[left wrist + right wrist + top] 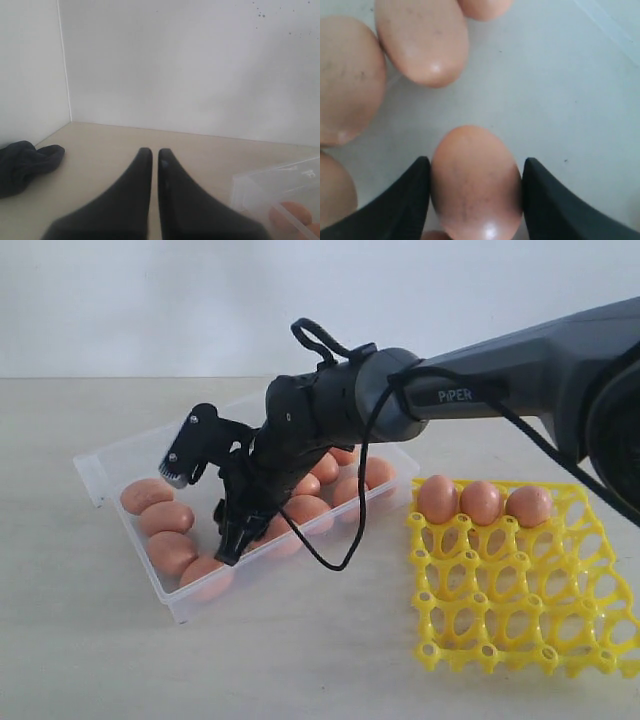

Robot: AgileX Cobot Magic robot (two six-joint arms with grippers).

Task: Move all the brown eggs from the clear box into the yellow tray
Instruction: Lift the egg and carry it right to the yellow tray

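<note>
bench [300, 670] carries it all: the box [98, 468] on the left of the exterior view, the tray [520, 635] near it on the right. right arm [540, 365] reaches across the middle and dips into the box. about ten eggs [165, 518] lie loose on the box floor, several touching. three more eggs [482, 502] sit in the tray's far row, and the other cups are bare. the task looks early, and the step in hand is a pick from the box.

right gripper [476, 166] stands about an egg's width open, one jaw on each flank of a single egg [476, 195] that is being lifted off the box floor, with a gap to the eggs beyond it. the jaws are closed on the shell and grip it. left gripper [155, 152] hangs over bare bench near a box corner, jaws all but together, holding nothing, with a dark cloth [25, 167] off to one side.

the squeeze should be gentle and even, since a smooth, curved, brittle shell could squirt out or crack. the jaws look centred on the widest part, which suits. the lift should go straight up, clear of the low wall, then across to a bare cup beside the filled row, with the egg lowered right into the cup before release.
</note>
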